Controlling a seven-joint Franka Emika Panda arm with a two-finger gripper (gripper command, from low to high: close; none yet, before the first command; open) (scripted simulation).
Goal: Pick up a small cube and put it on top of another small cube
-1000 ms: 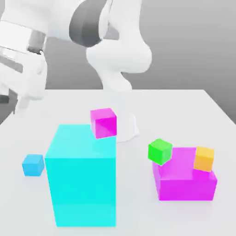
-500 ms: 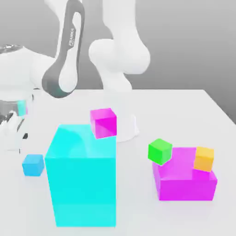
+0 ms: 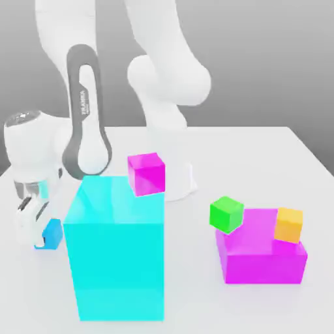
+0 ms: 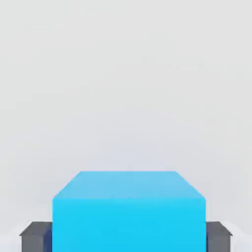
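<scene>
Sky-blue and matte, the small cube sits on the white tabletop at the exterior view's left, just beside the tall cyan block and partly hidden behind the hand; the two-finger gripper stands over it, fingers pointing down, and in the hand view the small sky-blue cube sits squarely between the two dark finger pads, one at each flank; the fingers are pressed in against opposite side faces, pinching the cube, which appears to rest on the table, not yet lifted; the grip from above looks chosen because the big block crowds one side, leaving the top free for the arm's approach; the cube has no long axis to speak of, all edges reading alike; it lies flat, top face up, with one side face turned straight toward the hand camera and the gripped faces square to the pads, so it should lift without twisting; the small magenta cube, its destination, lies on the cyan block's top, near the arm's white base, well apart from the blue one; the small green cube and small orange cube sit at the flat magenta block on the exterior view's right, clear of the likely path; the carry will need height to pass the tall block.
</scene>
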